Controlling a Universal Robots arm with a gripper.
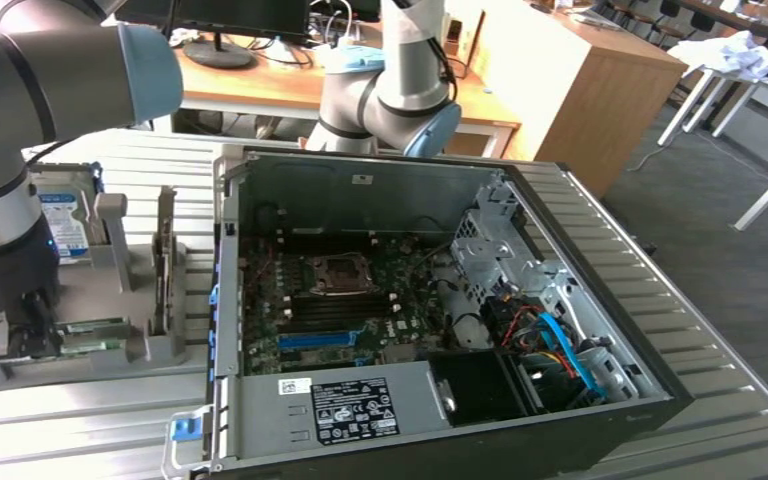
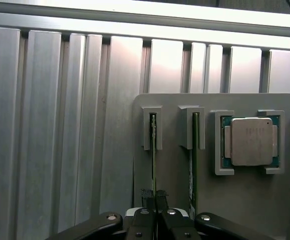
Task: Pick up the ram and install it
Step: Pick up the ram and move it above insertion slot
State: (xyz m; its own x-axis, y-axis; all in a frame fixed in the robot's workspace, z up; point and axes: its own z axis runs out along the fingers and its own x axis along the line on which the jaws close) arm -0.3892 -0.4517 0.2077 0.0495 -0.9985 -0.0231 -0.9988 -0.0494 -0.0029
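The ram (image 2: 153, 145) is a thin green stick standing on edge in a grey slotted holder (image 2: 151, 125) on the fixture plate. My gripper (image 2: 155, 199) is directly over it, its black fingers shut on the stick's top edge. A second green stick (image 2: 194, 150) stands in the neighbouring holder, untouched. In the exterior view my gripper (image 1: 17, 335) is low over the fixture at the exterior view's left, with the green ram (image 1: 91, 325) running out from under it. The ram still sits in its holder.
A processor chip (image 2: 249, 141) rests in a holder beside the sticks. A hard drive (image 1: 64, 228) with a blue-white label stands on the fixture. The open computer case (image 1: 544, 250) lies to the exterior view's right, its motherboard (image 1: 344, 300) and blue slot (image 1: 317, 338) exposed.
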